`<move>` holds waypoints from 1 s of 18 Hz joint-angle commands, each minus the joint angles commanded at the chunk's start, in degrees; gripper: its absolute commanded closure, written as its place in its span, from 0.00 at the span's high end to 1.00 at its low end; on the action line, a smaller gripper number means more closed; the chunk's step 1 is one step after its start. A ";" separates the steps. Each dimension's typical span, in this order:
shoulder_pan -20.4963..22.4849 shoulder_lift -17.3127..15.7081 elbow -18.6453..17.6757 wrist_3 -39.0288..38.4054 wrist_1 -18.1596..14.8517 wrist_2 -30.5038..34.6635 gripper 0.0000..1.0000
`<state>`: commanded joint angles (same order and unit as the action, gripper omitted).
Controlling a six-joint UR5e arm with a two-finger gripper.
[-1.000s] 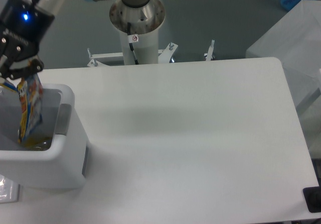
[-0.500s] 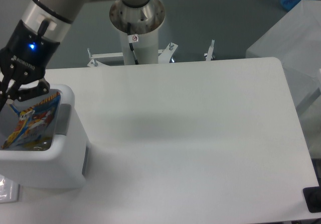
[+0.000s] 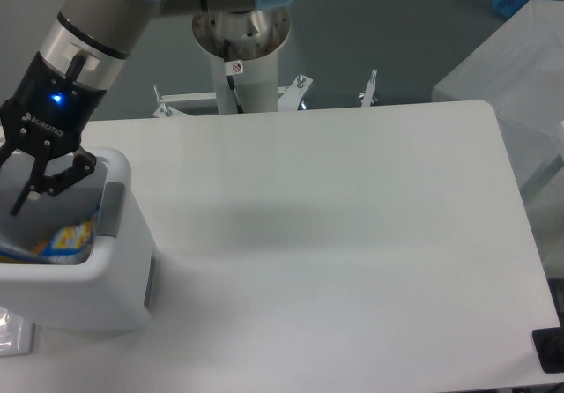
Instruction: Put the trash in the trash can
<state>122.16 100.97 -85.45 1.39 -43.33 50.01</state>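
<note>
The tool (image 3: pixel 11 195) hangs over the open top of the white trash can (image 3: pixel 115 270) at the left edge of the surface (image 3: pixel 335 234). Its fingers (image 3: pixel 53 179) are spread apart and grip nothing; one finger partly runs out of view at the left. Below them, inside the trash can, lies the multicoloured snack bag (image 3: pixel 63 239), apart from the fingers, with only its upper part showing above the near rim. The arm's blue indicator light (image 3: pixel 58 99) glows.
</note>
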 joint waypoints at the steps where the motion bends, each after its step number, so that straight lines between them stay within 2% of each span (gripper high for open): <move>1: 1.14 0.71 1.76 3.76 0.09 0.00 1.00; 4: 4.74 2.82 5.80 15.55 -0.09 0.00 1.00; 6: 8.77 2.91 7.04 18.29 -0.09 0.00 1.00; 9: 11.51 2.30 8.54 22.07 -0.70 1.83 1.00; 12: 11.96 0.02 8.72 28.81 -2.02 18.49 1.00; 14: 11.43 -0.43 8.54 34.71 -5.08 25.38 1.00; 18: 11.43 -1.83 8.54 45.44 -11.76 26.02 1.00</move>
